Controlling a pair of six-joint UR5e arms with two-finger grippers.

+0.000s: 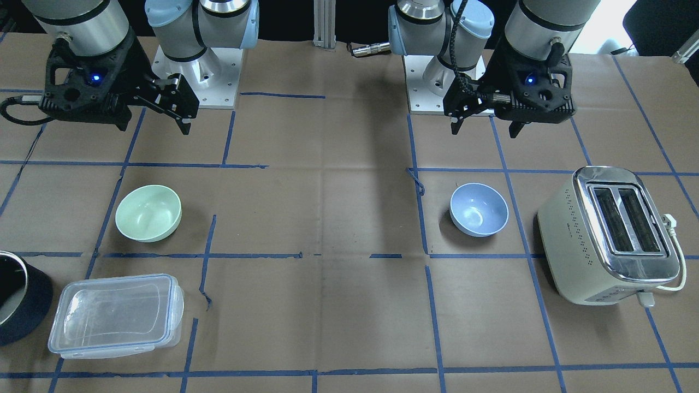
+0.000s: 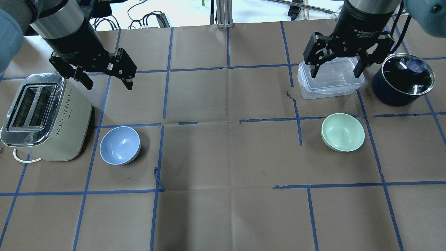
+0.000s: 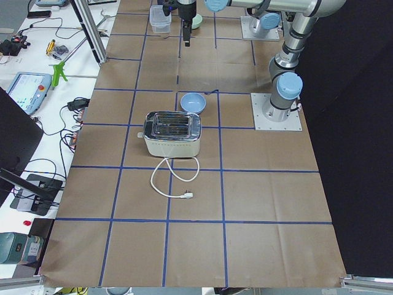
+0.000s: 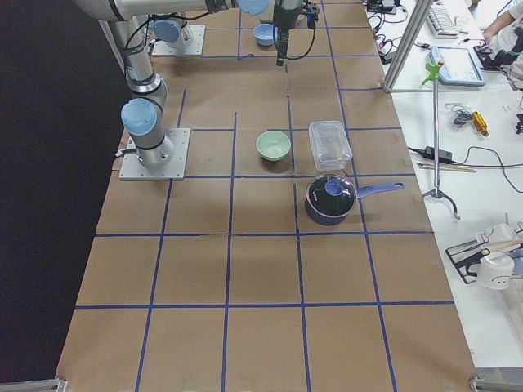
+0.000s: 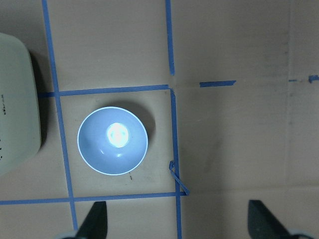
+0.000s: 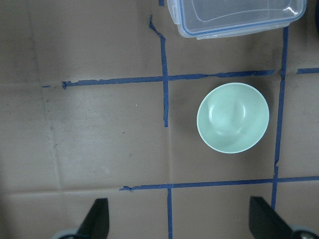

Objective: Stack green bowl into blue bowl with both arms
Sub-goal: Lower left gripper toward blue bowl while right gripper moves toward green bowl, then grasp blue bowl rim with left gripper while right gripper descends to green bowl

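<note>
The green bowl [image 2: 343,132] stands upright and empty on the table's right half; it also shows in the front view [image 1: 148,213] and the right wrist view [image 6: 233,117]. The blue bowl [image 2: 120,145] stands upright and empty on the left half, beside the toaster; it also shows in the front view [image 1: 479,209] and the left wrist view [image 5: 112,141]. My left gripper [image 2: 109,83] hangs open and empty, high above the table behind the blue bowl. My right gripper [image 2: 336,74] hangs open and empty, high above the table near the green bowl.
A cream toaster [image 2: 41,116] with a loose cord stands just left of the blue bowl. A clear lidded container [image 2: 331,78] and a dark pot with a glass lid [image 2: 402,78] sit beyond the green bowl. Brown paper with blue tape lines covers the table [image 2: 226,157].
</note>
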